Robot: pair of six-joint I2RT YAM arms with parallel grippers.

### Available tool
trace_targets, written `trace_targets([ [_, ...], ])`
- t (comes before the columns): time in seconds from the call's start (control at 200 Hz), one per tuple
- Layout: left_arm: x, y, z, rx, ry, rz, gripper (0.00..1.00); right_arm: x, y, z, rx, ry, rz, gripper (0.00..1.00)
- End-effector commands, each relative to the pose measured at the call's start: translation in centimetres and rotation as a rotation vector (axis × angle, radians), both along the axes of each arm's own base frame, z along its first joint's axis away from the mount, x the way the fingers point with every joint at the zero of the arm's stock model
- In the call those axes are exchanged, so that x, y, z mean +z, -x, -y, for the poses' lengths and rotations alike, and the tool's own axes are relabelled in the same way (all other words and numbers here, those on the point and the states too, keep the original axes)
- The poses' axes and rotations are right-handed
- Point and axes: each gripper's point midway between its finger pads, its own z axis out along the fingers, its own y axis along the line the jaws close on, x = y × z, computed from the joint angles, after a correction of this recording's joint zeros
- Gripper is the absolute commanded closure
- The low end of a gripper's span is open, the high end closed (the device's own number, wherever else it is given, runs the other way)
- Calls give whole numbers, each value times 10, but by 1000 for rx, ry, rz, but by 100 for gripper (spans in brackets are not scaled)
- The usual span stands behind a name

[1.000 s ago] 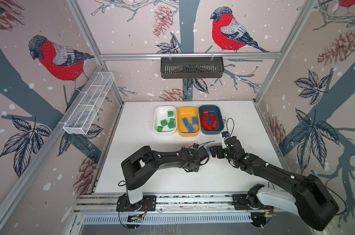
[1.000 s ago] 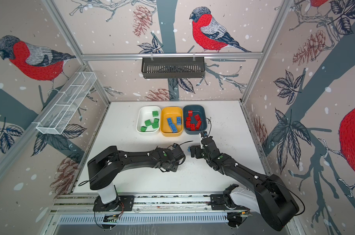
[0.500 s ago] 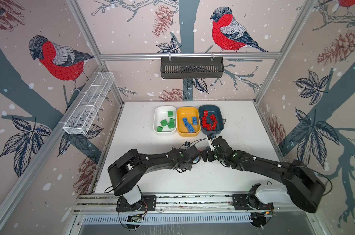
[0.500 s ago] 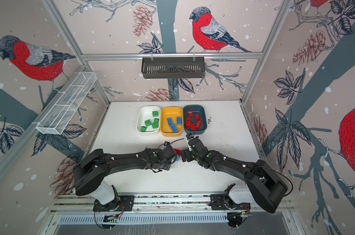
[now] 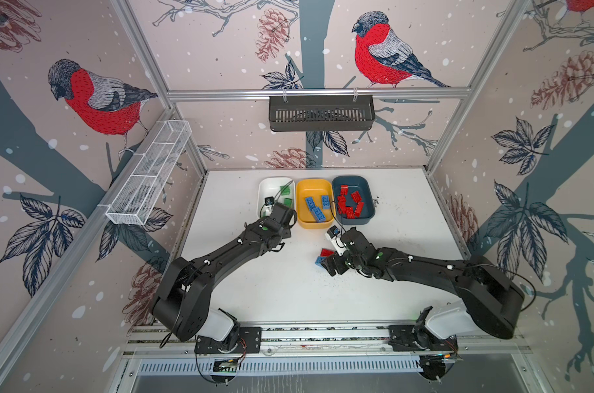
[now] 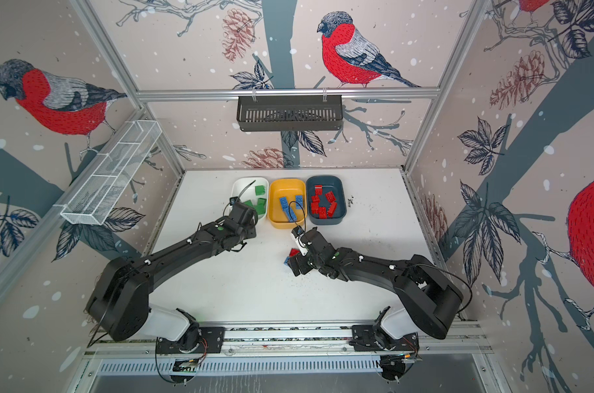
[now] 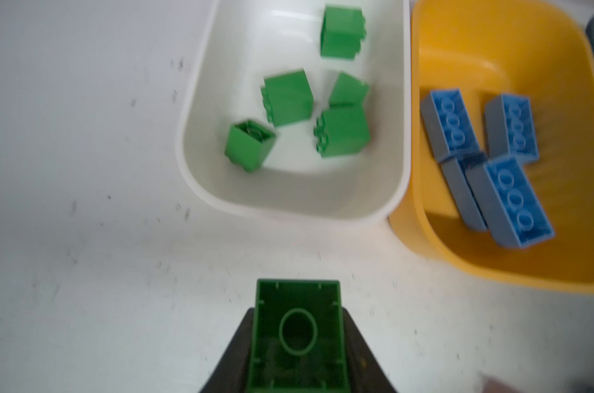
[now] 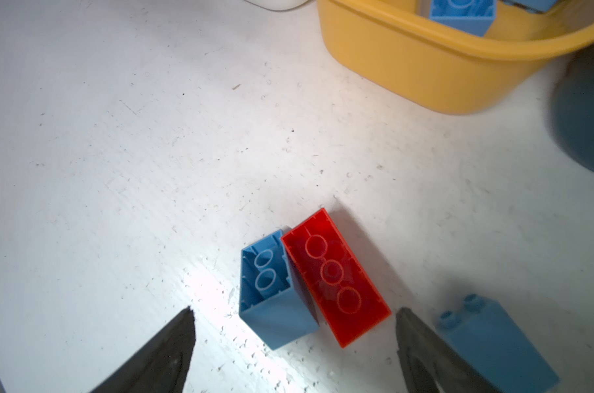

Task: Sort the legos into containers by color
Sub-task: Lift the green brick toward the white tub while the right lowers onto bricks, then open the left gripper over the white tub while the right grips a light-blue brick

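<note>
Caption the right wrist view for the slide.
Open right gripper poised over a red brick and a blue brick lying side by side, undersides showing, near the yellow tub.

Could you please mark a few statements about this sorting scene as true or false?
1. The left gripper is shut on a green brick. True.
2. The yellow tub holds red bricks. False: it holds blue bricks.
3. The right gripper is open above a red brick lying on the table. True.
4. The white tub is empty. False: green bricks lie in it.
</note>
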Motion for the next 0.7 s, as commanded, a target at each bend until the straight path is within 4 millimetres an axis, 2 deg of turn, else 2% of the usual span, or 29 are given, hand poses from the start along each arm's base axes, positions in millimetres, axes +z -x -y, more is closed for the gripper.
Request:
trace_targets([
  [0.0,26,-40,-8,6,7,138,75,-1,8,-10,62,3,-23,9],
  [0.03,18,-46,-14,17,2,124,75,-2,8,-10,62,10,-22,10],
  [0.05,27,-55,-14,22,13,142,75,-2,8,-11,60,14,-20,10],
  [0.145,20,-76,-21,37,4,117,75,-3,11,-17,73,15,-19,13],
  [0.315,7,-101,-26,51,-44,69,71,-7,20,-24,98,40,-18,22],
  [0.48,3,-108,-18,23,-30,40,50,-14,22,-24,89,79,-19,31],
  [0.695,2,-102,-17,9,-18,31,28,-21,14,-18,47,125,-1,33],
])
